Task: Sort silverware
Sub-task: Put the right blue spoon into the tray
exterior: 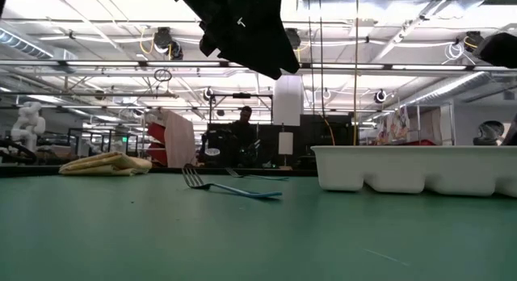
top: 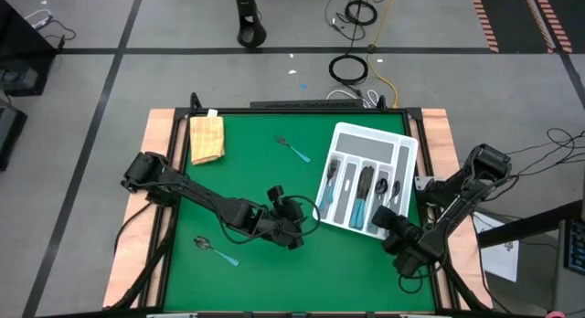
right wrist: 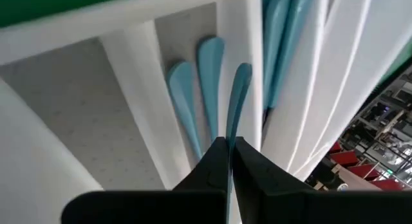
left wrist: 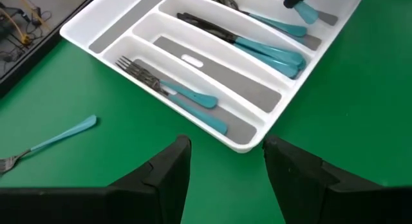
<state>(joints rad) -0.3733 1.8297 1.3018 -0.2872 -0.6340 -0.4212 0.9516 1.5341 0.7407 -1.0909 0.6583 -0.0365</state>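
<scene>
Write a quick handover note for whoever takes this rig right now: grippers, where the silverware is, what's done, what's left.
Left gripper: jaws open, empty, hovering over the mat beside the tray.
Right gripper: jaws shut on a teal handle at the tray's near end, over a compartment.
Done: most silverware lies in the tray's compartments, forks in the outermost one.
Left: one fork loose on the mat between the yellow cloth and the tray, one fork near the front left.

Readable text: none showing on tray, cloth, silverware or arms.
Room signs: nothing reading clearly.
</scene>
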